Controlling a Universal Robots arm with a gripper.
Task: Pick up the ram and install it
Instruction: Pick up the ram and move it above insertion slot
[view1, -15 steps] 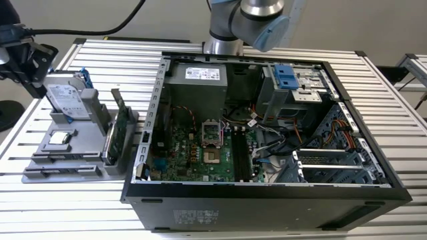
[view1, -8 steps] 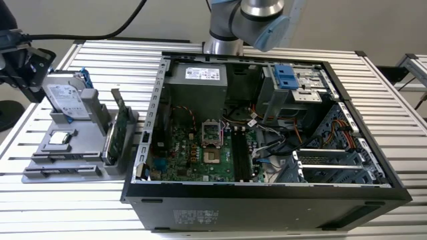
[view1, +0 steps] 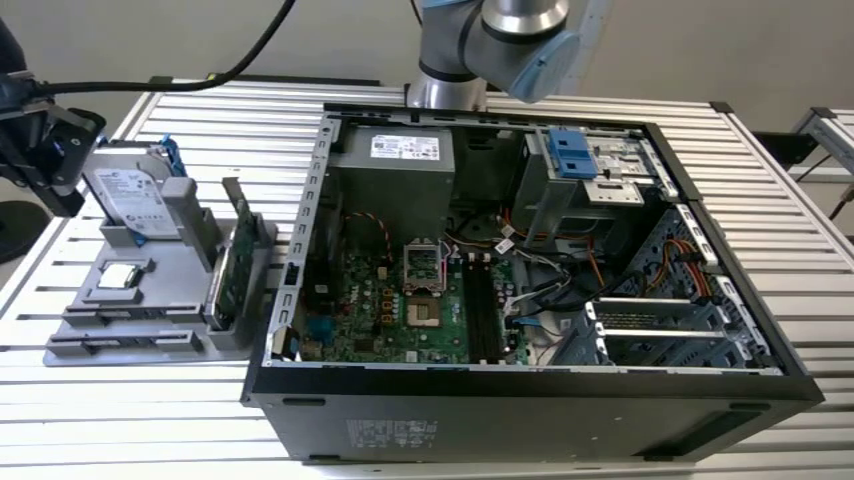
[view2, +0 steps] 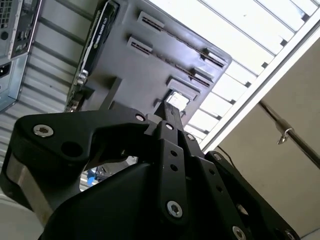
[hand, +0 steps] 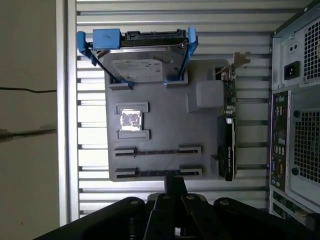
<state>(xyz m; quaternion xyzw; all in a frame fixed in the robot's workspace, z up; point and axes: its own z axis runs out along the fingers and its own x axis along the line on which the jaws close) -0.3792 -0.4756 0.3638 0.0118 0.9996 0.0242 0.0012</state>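
Note:
My black gripper (view1: 60, 185) hangs high over the exterior view's left, above the grey parts tray (view1: 147, 300). In both wrist views its fingers meet in one narrow dark tip (hand: 175, 181) (view2: 169, 112), so it is shut. Whether anything thin sits between them I cannot tell. The ram is in view. The tray's two long slots (hand: 157, 150) each hold a thin stick. In the open computer case (view1: 534, 385) the dark memory slots (view1: 475, 310) run beside the processor socket. What sits in them I cannot make out.
On the tray a silver hard drive with blue rails (view1: 134, 195) (hand: 142, 62) leans, a green card (view1: 227, 280) (hand: 227, 130) stands upright, and a small square chip (view1: 123, 278) (hand: 131, 120) lies flat. The case back (hand: 300, 125) stands close beside the tray. A slatted metal table (view1: 134, 420) carries everything.

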